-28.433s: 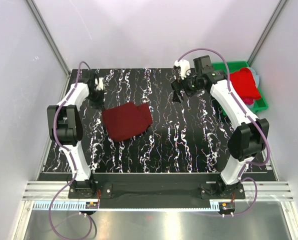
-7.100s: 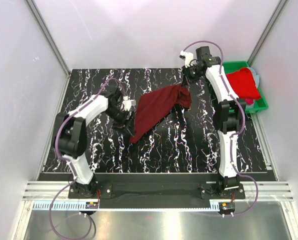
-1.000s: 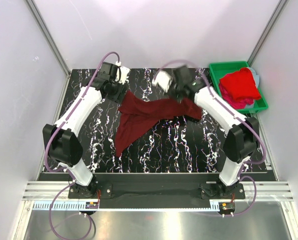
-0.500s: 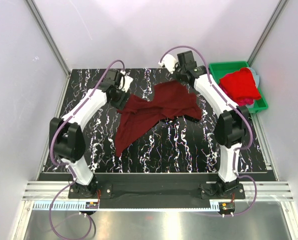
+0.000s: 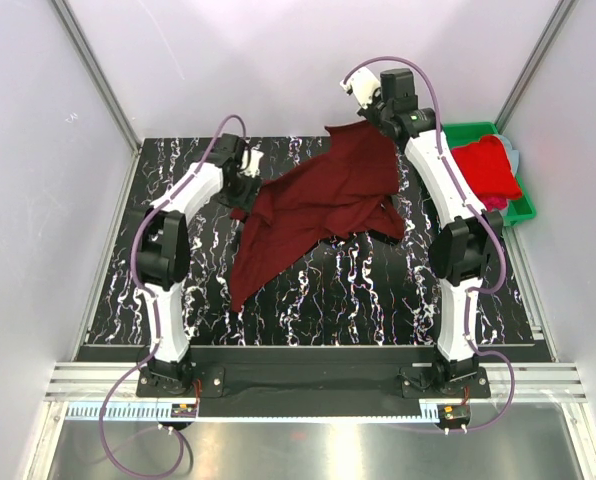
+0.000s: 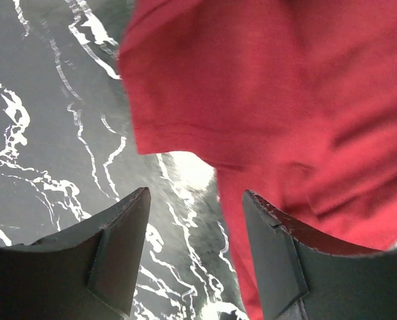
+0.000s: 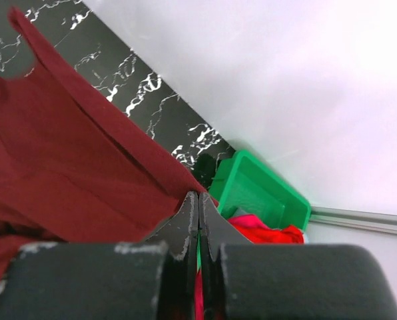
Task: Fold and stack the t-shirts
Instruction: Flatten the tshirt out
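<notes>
A dark maroon t-shirt (image 5: pixel 318 205) is stretched from the table's middle up to the back right. My right gripper (image 5: pixel 370 122) is shut on its raised corner; in the right wrist view the jaws (image 7: pixel 198 200) pinch the maroon cloth (image 7: pixel 65 167). My left gripper (image 5: pixel 240 190) stands open at the shirt's left edge, low over the table. In the left wrist view, the left gripper (image 6: pixel 195 213) has bare table between its fingers and the shirt's hem (image 6: pixel 265 113) just ahead, touching the right finger. Bright red and pink t-shirts (image 5: pixel 483 168) lie in the bin.
A green plastic bin (image 5: pixel 448 134) stands at the back right corner, also in the right wrist view as the green bin (image 7: pixel 262 193). The black marbled table (image 5: pixel 358 300) is ringed by pale walls close behind and at both sides.
The right gripper has lifted the shirt's corner higher and farther back towards the wall. The cloth now hangs taut. The left gripper has slid slightly nearer the shirt's left edge.
</notes>
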You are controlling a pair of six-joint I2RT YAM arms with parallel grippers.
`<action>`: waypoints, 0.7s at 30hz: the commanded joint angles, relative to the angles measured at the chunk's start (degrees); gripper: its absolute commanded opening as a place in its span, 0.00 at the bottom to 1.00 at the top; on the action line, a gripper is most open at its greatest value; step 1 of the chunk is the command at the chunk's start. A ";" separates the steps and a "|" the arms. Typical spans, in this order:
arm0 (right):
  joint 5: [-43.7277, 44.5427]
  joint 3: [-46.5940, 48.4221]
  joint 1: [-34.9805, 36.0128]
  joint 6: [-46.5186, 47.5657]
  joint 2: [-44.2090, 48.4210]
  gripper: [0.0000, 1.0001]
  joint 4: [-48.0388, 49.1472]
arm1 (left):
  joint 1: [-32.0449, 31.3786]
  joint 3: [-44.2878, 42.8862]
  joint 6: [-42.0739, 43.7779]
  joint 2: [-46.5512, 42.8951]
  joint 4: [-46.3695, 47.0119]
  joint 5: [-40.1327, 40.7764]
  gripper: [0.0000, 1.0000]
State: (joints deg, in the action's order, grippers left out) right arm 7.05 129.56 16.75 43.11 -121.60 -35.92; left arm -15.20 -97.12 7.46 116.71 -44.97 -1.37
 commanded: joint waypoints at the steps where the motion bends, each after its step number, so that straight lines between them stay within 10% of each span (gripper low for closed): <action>1: 1.30 -0.70 0.39 -0.58 1.37 0.00 0.33 | 3.86 -3.95 -3.77 2.47 1.72 -4.61 0.62; 21: 1.65 0.17 0.39 -0.66 0.40 0.00 -1.26 | 9.49 -11.07 -8.78 14.16 2.44 -18.85 0.56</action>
State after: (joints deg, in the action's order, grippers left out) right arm 7.07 128.03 16.86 43.05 -121.60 -37.41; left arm -5.89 -106.50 -0.25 130.54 -43.40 -17.04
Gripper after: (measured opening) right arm 0.009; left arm 0.563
